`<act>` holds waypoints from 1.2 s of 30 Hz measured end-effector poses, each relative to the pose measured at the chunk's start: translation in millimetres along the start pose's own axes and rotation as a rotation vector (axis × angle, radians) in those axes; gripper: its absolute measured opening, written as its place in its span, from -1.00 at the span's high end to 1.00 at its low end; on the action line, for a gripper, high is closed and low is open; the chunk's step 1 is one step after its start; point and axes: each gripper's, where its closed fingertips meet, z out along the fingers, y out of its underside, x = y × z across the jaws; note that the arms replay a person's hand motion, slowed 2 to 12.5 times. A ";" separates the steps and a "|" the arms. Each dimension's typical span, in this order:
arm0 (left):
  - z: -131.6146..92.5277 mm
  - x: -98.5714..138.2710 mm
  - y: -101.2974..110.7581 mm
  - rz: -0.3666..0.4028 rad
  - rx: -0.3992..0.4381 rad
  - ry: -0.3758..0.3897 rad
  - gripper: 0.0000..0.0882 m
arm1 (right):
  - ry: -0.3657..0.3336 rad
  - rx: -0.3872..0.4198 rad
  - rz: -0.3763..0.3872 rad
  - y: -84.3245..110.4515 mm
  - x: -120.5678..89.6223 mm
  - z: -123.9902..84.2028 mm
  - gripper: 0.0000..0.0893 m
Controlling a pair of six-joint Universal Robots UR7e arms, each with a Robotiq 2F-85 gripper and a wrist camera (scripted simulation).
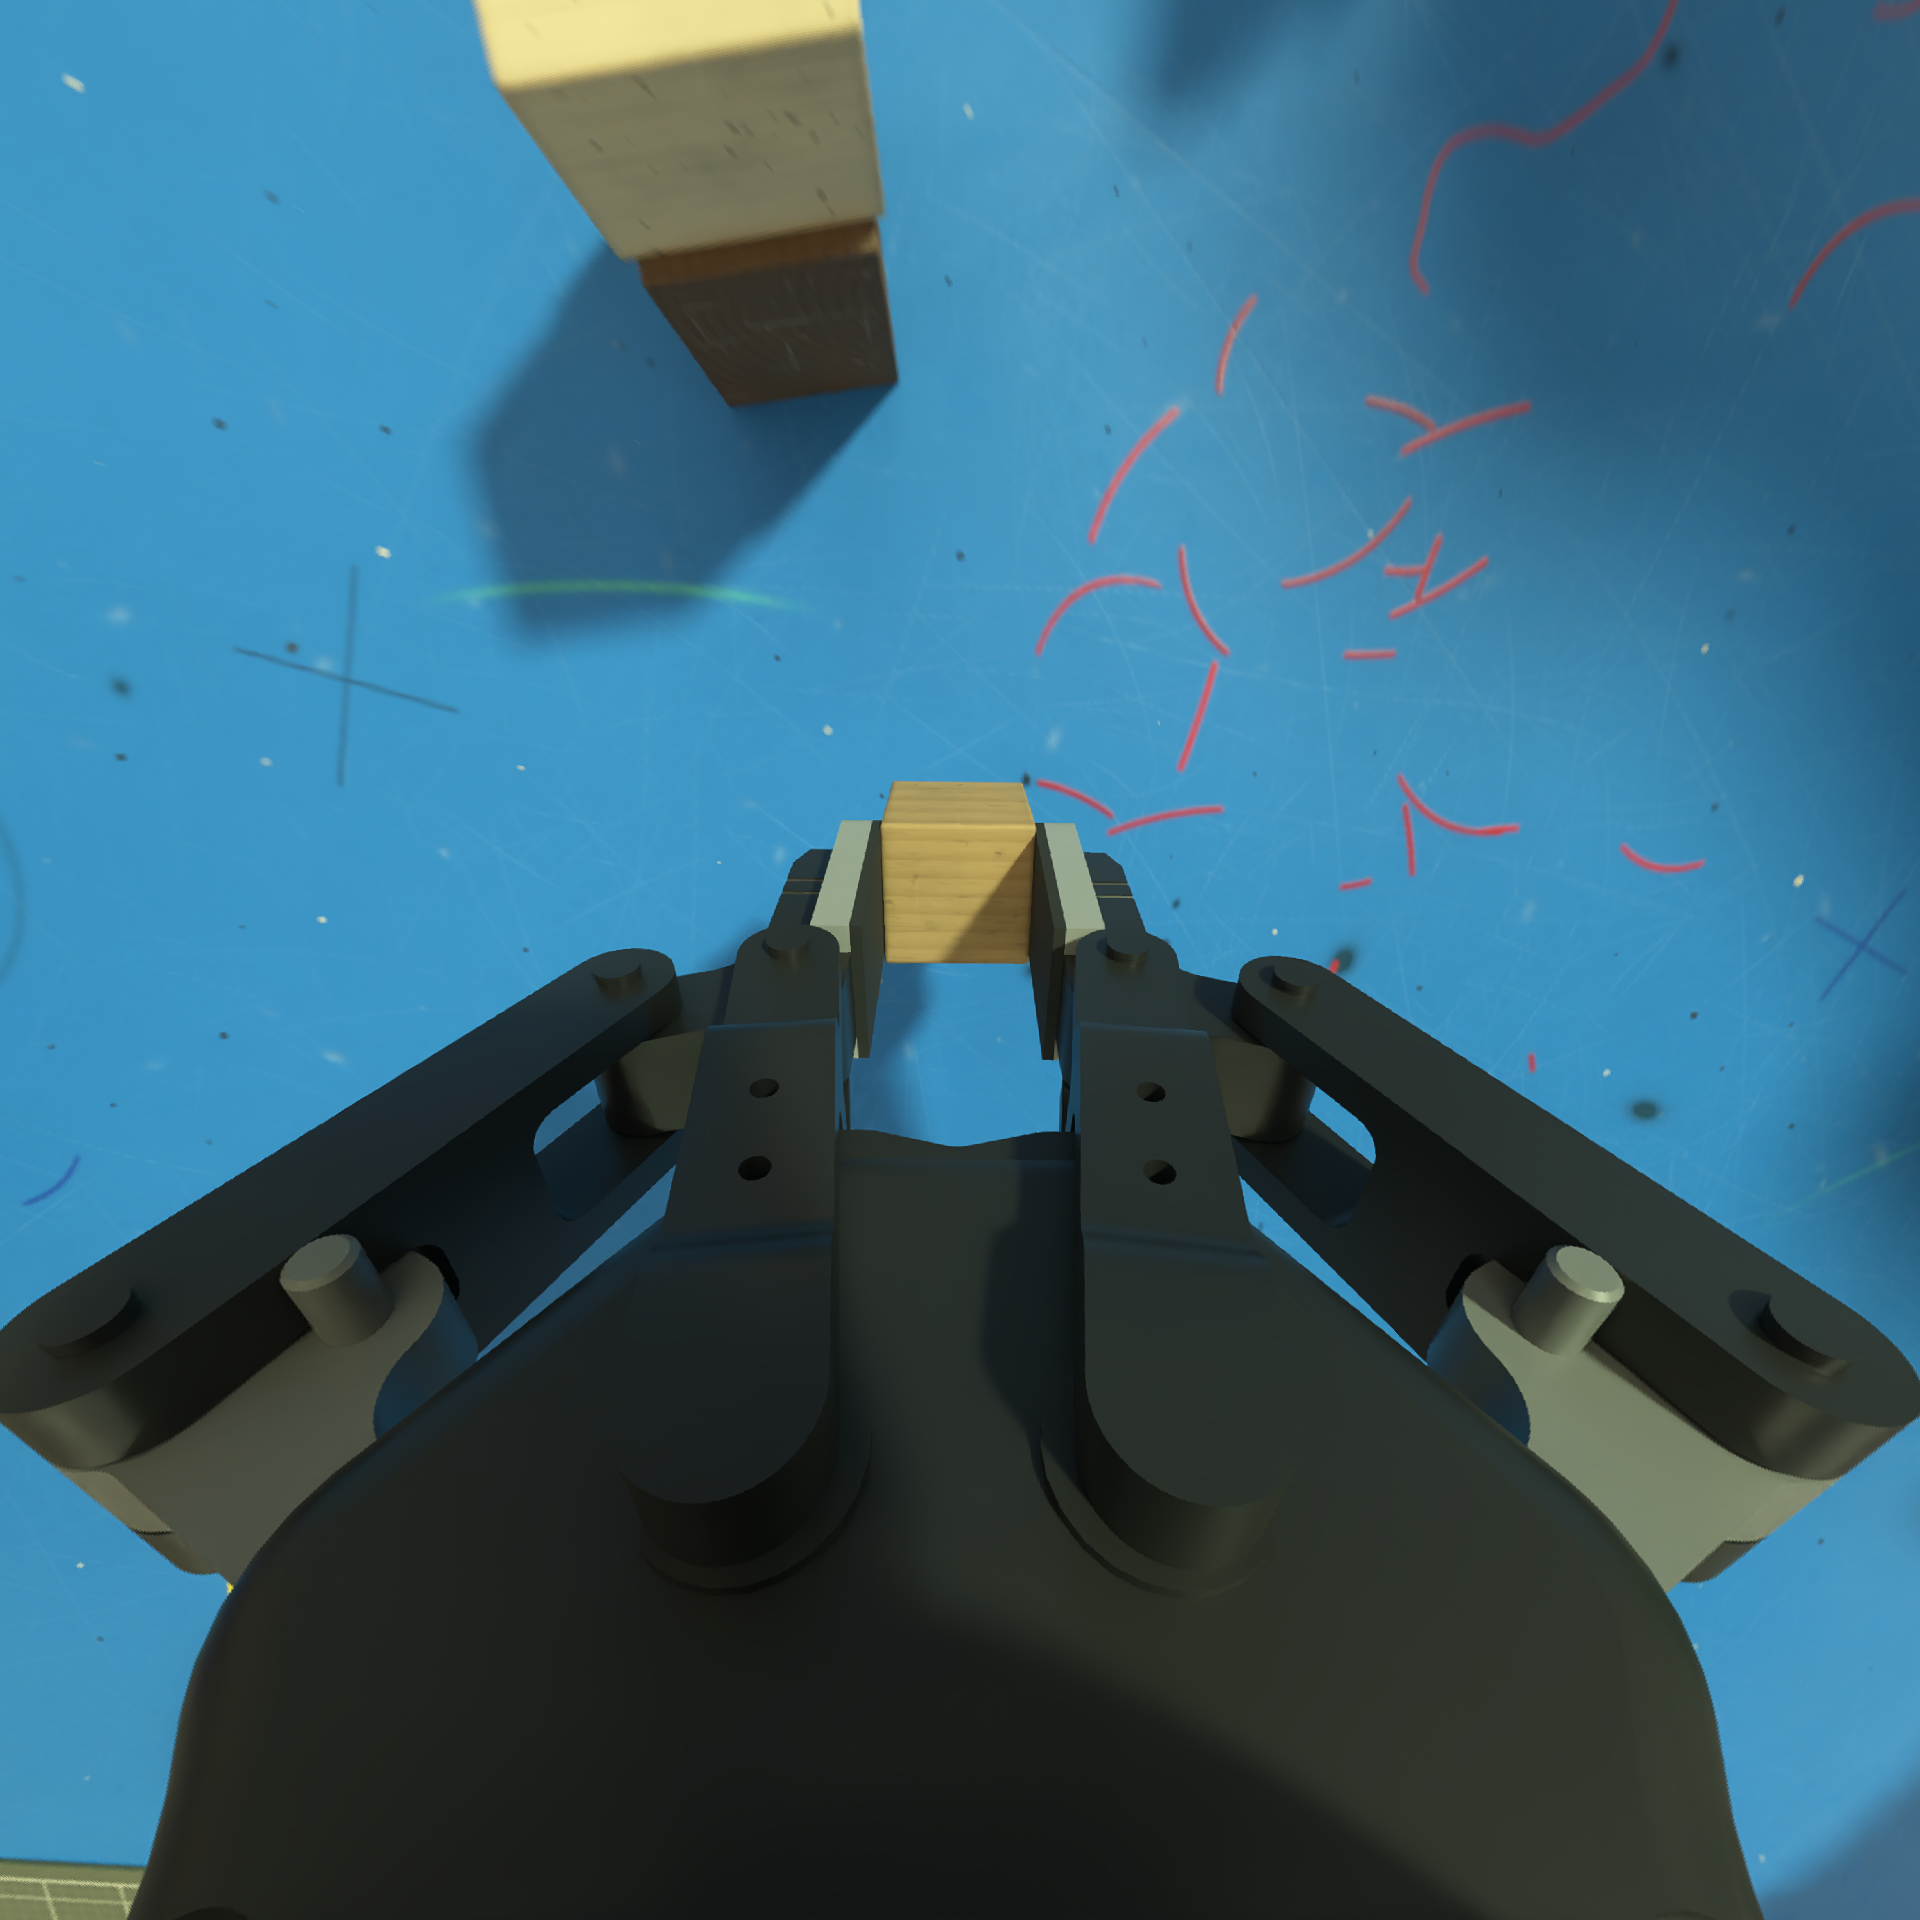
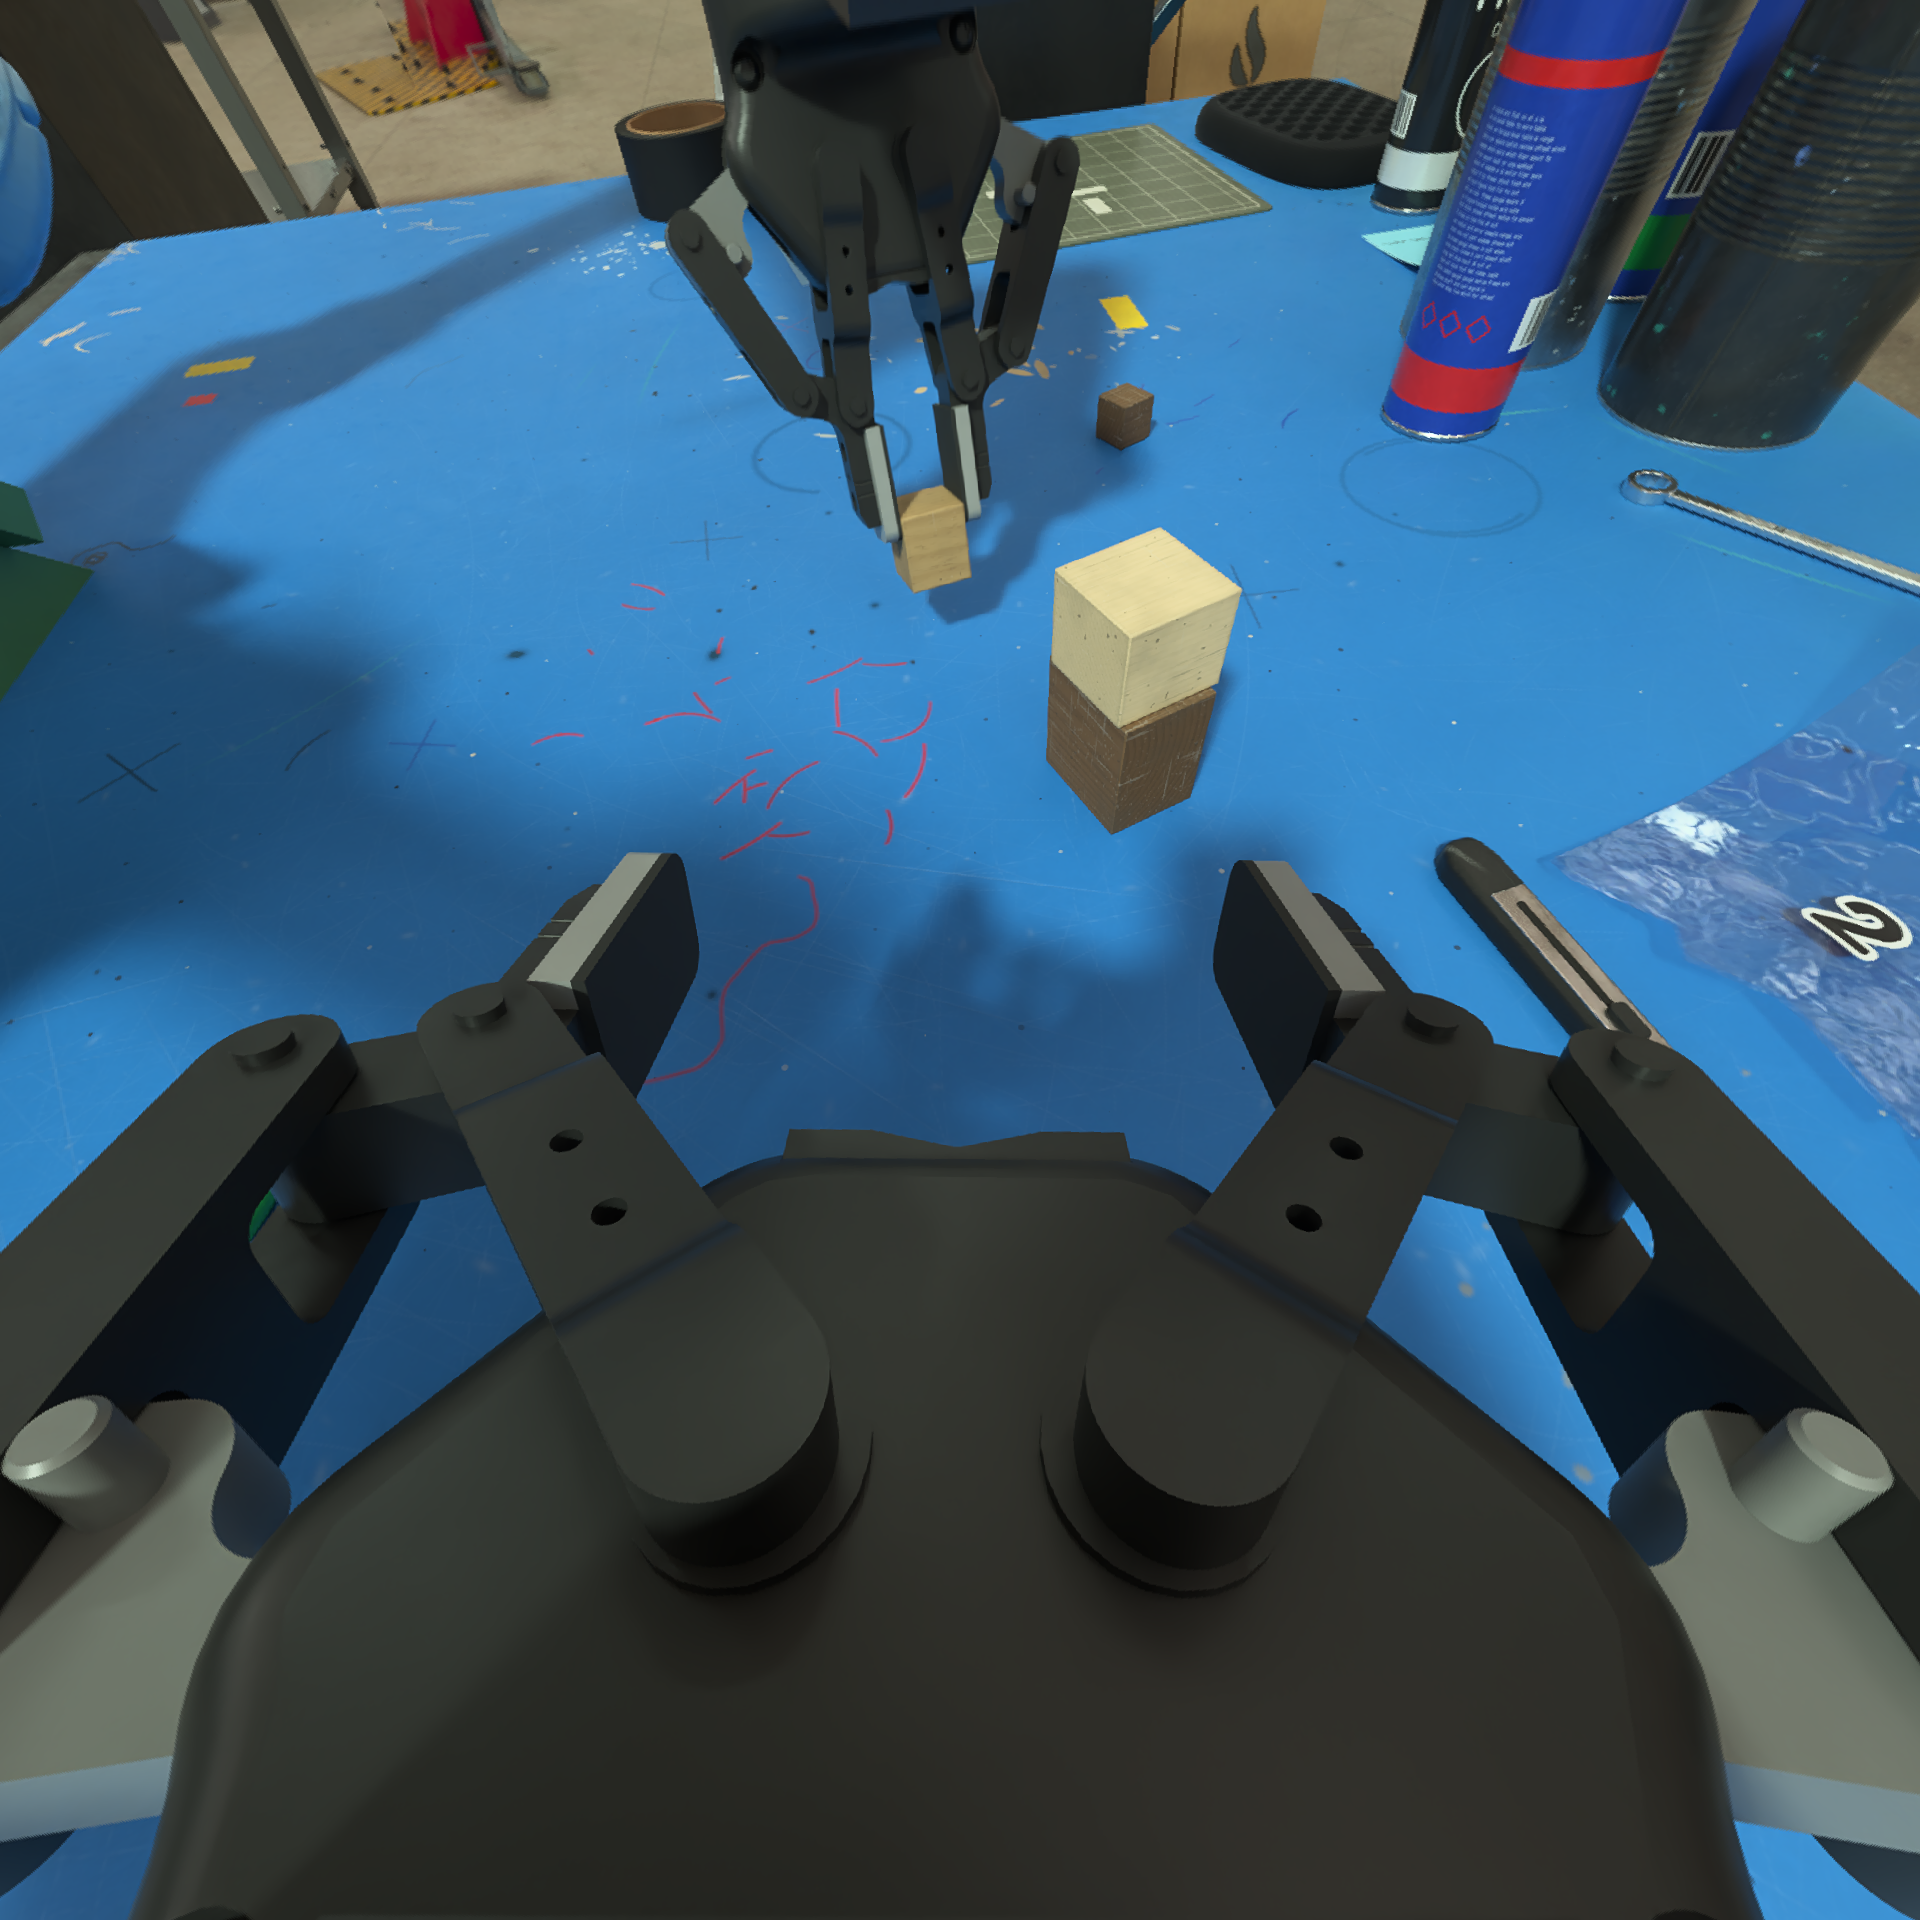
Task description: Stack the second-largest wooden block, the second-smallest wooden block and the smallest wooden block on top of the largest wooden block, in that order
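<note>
My left gripper (image 1: 958, 847) is shut on a tan wooden block (image 1: 956, 883), at or just above the blue table; I cannot tell which. A pale block (image 1: 696, 114) sits on a dark brown block (image 1: 790, 322) ahead and to the left. In the right wrist view the left gripper (image 2: 930, 499) holds the tan block (image 2: 932, 551). To its right stands the stack of pale block (image 2: 1143, 623) on dark brown block (image 2: 1127, 764). A small dark brown cube (image 2: 1124, 416) lies beyond. My right gripper (image 2: 956, 935) is open and empty, hovering nearer than the stack.
Tall spray cans (image 2: 1496, 208) and dark cylinders (image 2: 1787, 239) stand at the far right. A wrench (image 2: 1766, 535), a utility knife (image 2: 1538, 935) and a blue plastic sheet (image 2: 1787, 862) lie at the right. A cutting mat (image 2: 1143, 177) and tape roll (image 2: 665, 145) sit at the back.
</note>
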 end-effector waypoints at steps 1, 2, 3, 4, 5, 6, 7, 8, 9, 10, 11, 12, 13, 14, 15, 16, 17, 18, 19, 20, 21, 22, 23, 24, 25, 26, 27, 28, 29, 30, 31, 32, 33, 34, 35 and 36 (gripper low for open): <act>-2.6 -1.7 -2.7 -0.009 0.015 -0.007 0.44 | 0.000 0.000 0.001 0.0 0.2 -0.2 -0.91; -5.4 -3.4 -5.5 -0.018 0.030 -0.015 0.44 | 0.001 0.001 0.002 0.1 0.3 -0.3 -0.91; -8.2 -5.0 -8.3 -0.028 0.044 -0.022 0.44 | 0.001 0.001 0.003 0.1 0.5 -0.4 -0.91; -11.2 -6.7 -11.2 -0.037 0.057 -0.029 0.44 | 0.001 0.001 0.004 0.2 0.6 -0.5 -0.91; -14.1 -8.2 -14.1 -0.046 0.070 -0.035 0.44 | 0.001 0.001 0.005 0.3 0.7 -0.6 -0.91; -17.1 -9.5 -16.9 -0.054 0.080 -0.041 0.44 | 0.001 0.001 0.006 0.4 0.9 -0.7 -0.91; -20.0 -10.8 -19.7 -0.063 0.090 -0.046 0.44 | 0.001 0.001 0.007 0.5 1.0 -0.7 -0.91; -23.0 -12.0 -22.7 -0.070 0.099 -0.050 0.44 | 0.001 0.001 0.008 0.6 1.0 -0.7 -0.91; -25.9 -13.1 -25.5 -0.077 0.106 -0.054 0.44 | 0.000 0.000 0.008 0.7 1.1 -0.7 -0.91; -28.7 -14.2 -28.3 -0.084 0.112 -0.058 0.44 | 0.000 0.000 0.009 0.9 1.2 -0.7 -0.91; -31.6 -15.2 -31.2 -0.090 0.117 -0.062 0.44 | -0.001 0.000 0.010 1.0 1.2 -0.7 -0.91; -34.4 -16.0 -34.0 -0.096 0.120 -0.065 0.44 | -0.001 -0.001 0.010 1.2 1.3 -0.6 -0.91; -36.9 -16.7 -36.6 -0.101 0.120 -0.067 0.44 | -0.001 -0.002 0.011 1.4 1.3 -0.4 -0.91; -39.5 -17.4 -39.2 -0.106 0.119 -0.069 0.44 | -0.002 -0.003 0.011 1.6 1.2 -0.3 -0.91; -41.9 -18.0 -41.9 -0.110 0.117 -0.071 0.44 | -0.003 -0.004 0.011 1.9 1.1 -0.1 -0.91; -44.3 -18.4 -44.5 -0.114 0.114 -0.073 0.44 | -0.003 -0.005 0.011 2.1 1.1 0.1 -0.91; -46.5 -18.7 -47.1 -0.116 0.109 -0.074 0.44 | -0.004 -0.007 0.011 2.4 1.0 0.3 -0.91; -48.6 -19.0 -49.8 -0.119 0.104 -0.075 0.44 | -0.005 -0.008 0.011 2.6 0.9 0.6 -0.91; -50.7 -19.2 -52.4 -0.120 0.098 -0.076 0.44 | -0.005 -0.009 0.011 2.9 0.8 0.8 -0.91; -52.6 -19.4 -55.2 -0.122 0.092 -0.076 0.44 | -0.005 -0.011 0.011 3.1 0.7 1.1 -0.91; -54.5 -19.5 -58.0 -0.122 0.085 -0.077 0.44 | -0.006 -0.012 0.011 3.3 0.7 1.3 -0.91; -56.3 -19.6 -60.8 -0.123 0.079 -0.077 0.44 | -0.006 -0.013 0.011 3.5 0.6 1.5 -0.91; -57.9 -19.4 -63.6 -0.123 0.071 -0.076 0.44 | -0.006 -0.015 0.011 3.6 0.5 1.8 -0.91; -59.4 -19.0 -66.5 -0.123 0.063 -0.074 0.44 | -0.006 -0.016 0.011 3.8 0.4 2.1 -0.91; -60.8 -18.6 -69.3 -0.123 0.055 -0.072 0.44 | -0.007 -0.017 0.011 3.9 0.3 2.3 -0.91; -62.1 -18.3 -72.2 -0.123 0.047 -0.070 0.44 | -0.007 -0.018 0.010 4.0 0.2 2.5 -0.91; -63.4 -18.0 -75.1 -0.123 0.039 -0.068 0.44 | -0.008 -0.018 0.010 4.1 0.0 2.8 -0.91; -64.5 -17.7 -78.0 -0.123 0.031 -0.067 0.44 | -0.009 -0.019 0.010 4.1 -0.2 3.0 -0.91; -65.6 -17.5 -81.0 -0.122 0.023 -0.066 0.44 | -0.009 -0.020 0.010 4.2 -0.3 3.2 -0.91; -66.6 -17.7 -83.9 -0.122 0.016 -0.067 0.44 | -0.010 -0.021 0.010 4.3 -0.4 3.3 -0.91; -67.5 -18.0 -86.8 -0.122 0.009 -0.069 0.44 | -0.010 -0.022 0.009 4.4 -0.5 3.5 -0.91; -68.3 -18.4 -89.8 -0.123 0.002 -0.071 0.44 | -0.010 -0.022 0.010 4.6 -0.5 3.6 -0.91; -68.9 -18.6 -92.7 -0.122 -0.004 -0.073 0.44 | -0.010 -0.023 0.010 4.7 -0.5 3.7 -0.91; -69.4 -18.7 -95.8 -0.122 -0.009 -0.074 0.44 | -0.010 -0.024 0.010 4.8 -0.5 3.9 -0.91; -69.8 -18.6 -98.8 -0.121 -0.014 -0.074 0.44 | -0.010 -0.025 0.010 5.0 -0.6 4.0 -0.91; -70.1 -18.5 -101.9 -0.121 -0.019 -0.074 0.44 | -0.010 -0.026 0.010 5.1 -0.6 4.0 -0.91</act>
